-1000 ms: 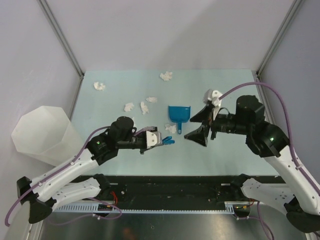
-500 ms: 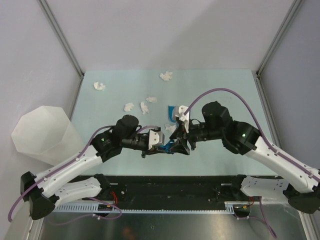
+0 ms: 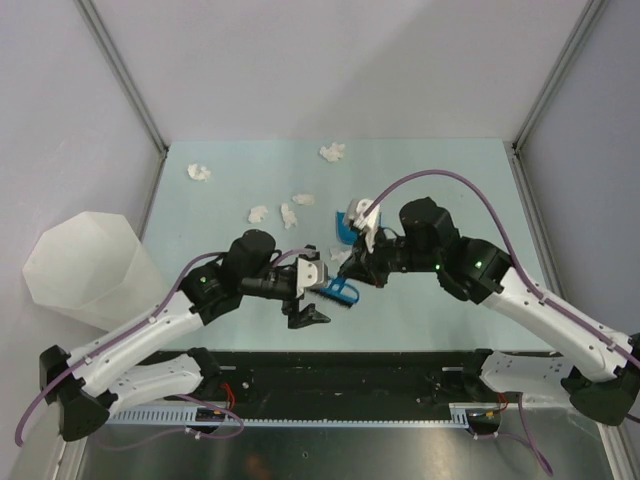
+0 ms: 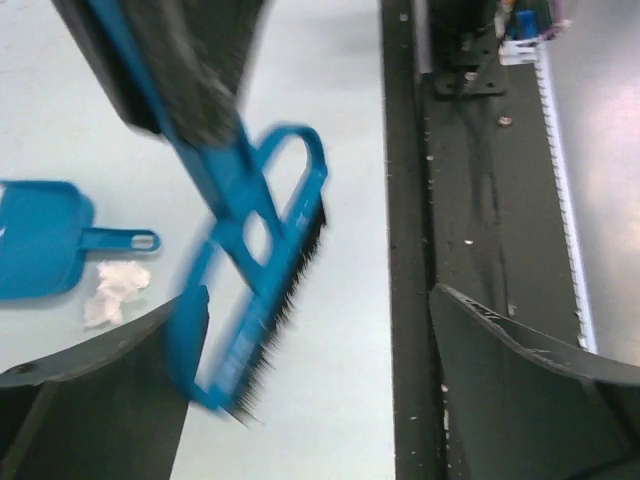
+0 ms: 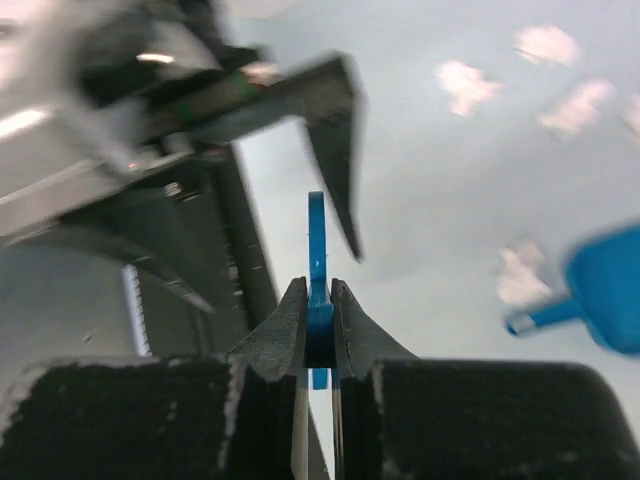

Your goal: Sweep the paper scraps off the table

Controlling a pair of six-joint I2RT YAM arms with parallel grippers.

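We read this as a robotics lab cell: mint-green table with metal-framed edges, grey panel walls, two arms bolted at its near edge.

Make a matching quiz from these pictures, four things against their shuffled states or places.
1 small blue plastic hand brush
2 blue plastic dustpan
3 left gripper
4 translucent white faceted bin

A open, jaws wide apart
B lying flat on the pale green table
C clamped in the right gripper
D standing beside the table's left edge

Pairs: 1-C, 2-B, 3-A, 4-D
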